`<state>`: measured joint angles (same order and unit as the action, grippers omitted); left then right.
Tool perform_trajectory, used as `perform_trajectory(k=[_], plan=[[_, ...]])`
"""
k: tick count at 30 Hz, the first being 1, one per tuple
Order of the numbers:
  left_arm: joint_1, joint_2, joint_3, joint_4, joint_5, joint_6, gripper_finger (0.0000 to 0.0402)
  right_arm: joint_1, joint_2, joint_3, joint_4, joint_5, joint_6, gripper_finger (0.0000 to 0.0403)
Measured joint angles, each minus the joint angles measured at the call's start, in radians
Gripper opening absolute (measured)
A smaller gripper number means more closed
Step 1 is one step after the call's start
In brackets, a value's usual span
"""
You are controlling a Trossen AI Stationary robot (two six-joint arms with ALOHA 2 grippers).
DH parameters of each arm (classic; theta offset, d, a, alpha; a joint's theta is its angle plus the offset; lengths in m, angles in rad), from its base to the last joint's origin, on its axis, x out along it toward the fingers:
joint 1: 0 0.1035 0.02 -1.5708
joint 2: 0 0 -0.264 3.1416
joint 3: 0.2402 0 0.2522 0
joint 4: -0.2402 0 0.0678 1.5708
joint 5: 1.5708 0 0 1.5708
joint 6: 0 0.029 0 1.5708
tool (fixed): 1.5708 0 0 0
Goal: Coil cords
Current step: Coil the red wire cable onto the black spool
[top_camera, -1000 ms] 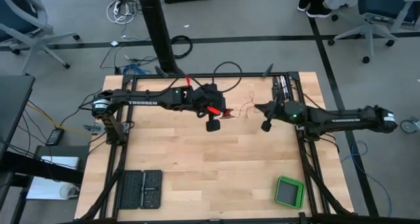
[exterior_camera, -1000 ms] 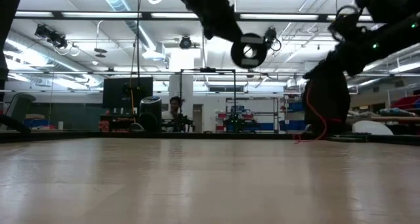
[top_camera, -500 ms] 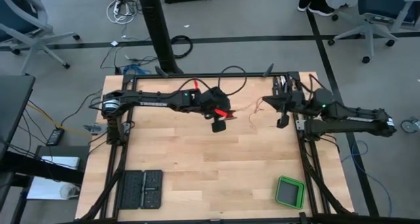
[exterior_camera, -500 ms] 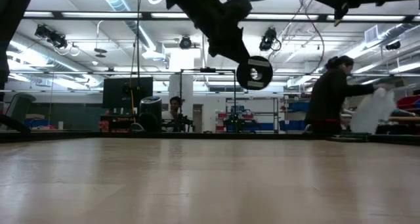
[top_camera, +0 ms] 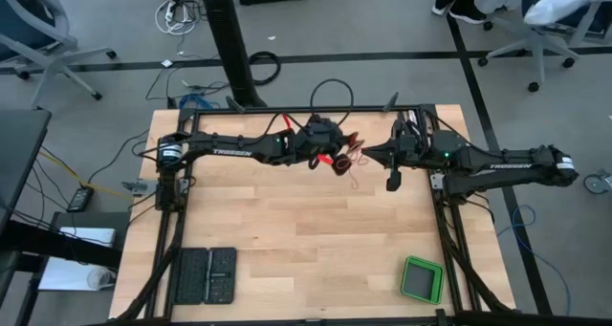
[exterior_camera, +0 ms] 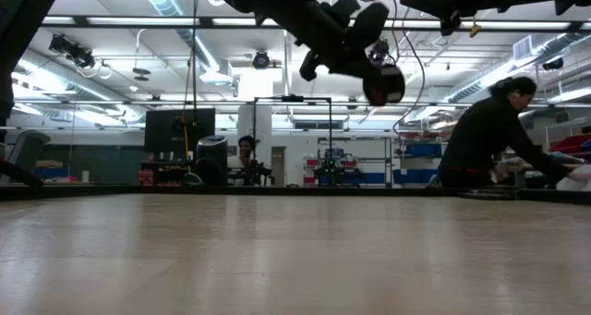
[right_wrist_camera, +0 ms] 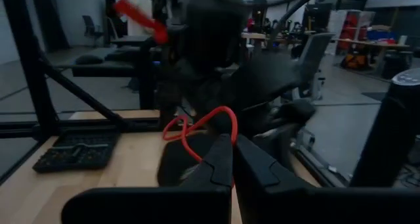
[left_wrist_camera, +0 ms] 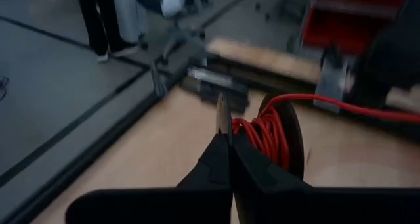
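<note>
From the high view, the left gripper (top_camera: 337,163) hangs over the table's (top_camera: 287,240) far half, toward twelve o'clock of its centre, fingers (left_wrist_camera: 223,155) pressed together. The red-orange cord (top_camera: 350,160) bunches in loops just at its three o'clock side; the left wrist view shows several turns wound beside the closed fingers, one strand running off sideways. Whether the fingers pinch the cord cannot be told. Farther toward three o'clock, the right gripper (top_camera: 392,178) hovers near the cord, fingers (right_wrist_camera: 220,159) closed; a loop of cord (right_wrist_camera: 197,133) arcs just beyond their tips. A green box (top_camera: 422,279) sits near five o'clock, a black tray (top_camera: 204,275) near seven.
</note>
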<state>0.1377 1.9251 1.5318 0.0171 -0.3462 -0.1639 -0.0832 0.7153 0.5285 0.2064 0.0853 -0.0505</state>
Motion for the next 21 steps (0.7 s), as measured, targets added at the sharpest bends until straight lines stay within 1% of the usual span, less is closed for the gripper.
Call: perform_trajectory(k=[4, 8, 11, 15, 19, 21], plan=[[0.019, 0.000, 0.000, 0.100, -0.001, -0.055, 0.0001, 0.033, 0.036, 0.000, 0.025, 0.000, 0.002, 0.0000], [0.035, 0.000, 0.000, 0.192, 0.008, -0.108, 0.0001, 0.068, 0.054, 0.000, 0.013, 0.009, 0.006, 0.0000], [0.045, 0.000, 0.000, 0.257, 0.073, -0.111, 0.0001, 0.096, 0.054, 0.000, -0.041, 0.068, 0.001, 0.0000], [0.051, 0.000, 0.000, 0.366, 0.204, -0.143, 0.0001, 0.115, 0.047, 0.000, -0.126, 0.147, -0.025, 0.0000], [0.051, 0.000, 0.000, 0.450, 0.320, -0.158, 0.0001, 0.114, 0.050, 0.000, -0.167, 0.188, -0.032, 0.0000], [0.051, 0.000, 0.000, 0.476, 0.375, -0.170, 0.0001, 0.114, 0.051, 0.000, -0.175, 0.237, -0.037, 0.0000]])
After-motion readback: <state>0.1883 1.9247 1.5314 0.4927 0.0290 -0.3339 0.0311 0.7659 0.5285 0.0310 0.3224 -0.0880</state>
